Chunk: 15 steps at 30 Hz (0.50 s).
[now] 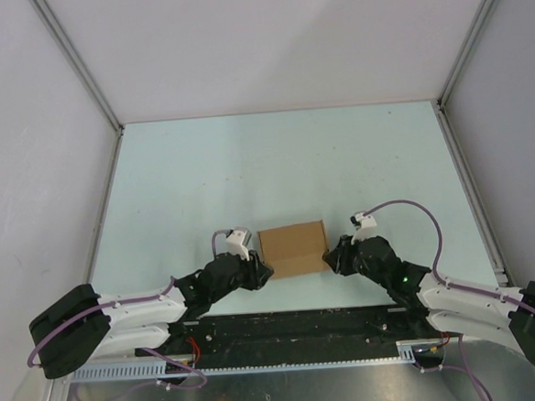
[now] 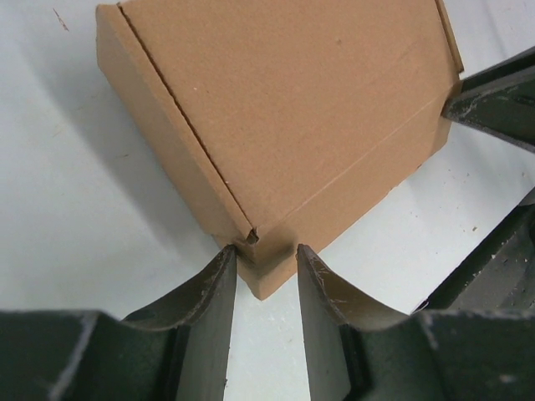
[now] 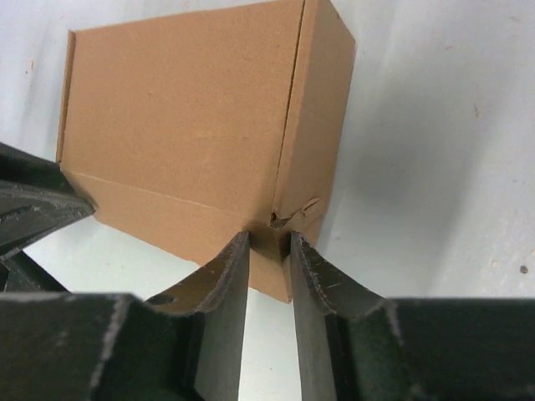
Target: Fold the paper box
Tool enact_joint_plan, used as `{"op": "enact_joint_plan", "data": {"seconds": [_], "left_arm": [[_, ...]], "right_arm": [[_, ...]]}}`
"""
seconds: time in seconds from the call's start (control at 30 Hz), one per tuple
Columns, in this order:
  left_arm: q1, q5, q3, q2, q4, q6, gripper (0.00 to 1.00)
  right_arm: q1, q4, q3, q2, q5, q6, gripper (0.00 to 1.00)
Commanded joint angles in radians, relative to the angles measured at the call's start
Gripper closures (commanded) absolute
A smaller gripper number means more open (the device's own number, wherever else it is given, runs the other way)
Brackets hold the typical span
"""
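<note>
Top external view: I find the paper box [image 1: 293, 249] on the table [image 1: 274, 163], near middle, with the left gripper [image 1: 261, 269] pinching its near-left corner and the right gripper [image 1: 329, 257] pinching its near-right corner, probably to brace both ends while folding.

Table: you're looking down on a pale mint-green tabletop [image 1: 283, 153], matte, with a few small dark specks.
Back wall: a plain white panel [image 1: 274, 35] stands at the table's far edge.
Side walls: a white left wall [image 1: 27, 180] and a white right wall [image 1: 522, 164] close you in.
Frame: silver metal posts [image 1: 76, 62] run along both far corners.
Near edge: a brushed metal sheet [image 1: 290, 396] lies below the table.
Light: soft and even, with faint shadows.
</note>
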Motion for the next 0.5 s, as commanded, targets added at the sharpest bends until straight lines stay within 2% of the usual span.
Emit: {"op": "enact_joint_plan", "data": {"seconds": [0.0, 0.27, 0.47], "left_arm": [[-0.004, 0.046, 0.034, -0.042, 0.039, 0.008, 0.60], [-0.005, 0.040, 0.028, -0.121, -0.011, 0.019, 0.59], [-0.005, 0.009, 0.038, -0.183, -0.068, 0.030, 0.59]], "right_arm": [[0.051, -0.018, 0.029, -0.041, -0.040, 0.064, 0.68], [0.068, -0.095, 0.029, -0.117, -0.036, 0.089, 0.55], [0.069, -0.126, 0.029, -0.188, -0.053, 0.092, 0.53]]}}
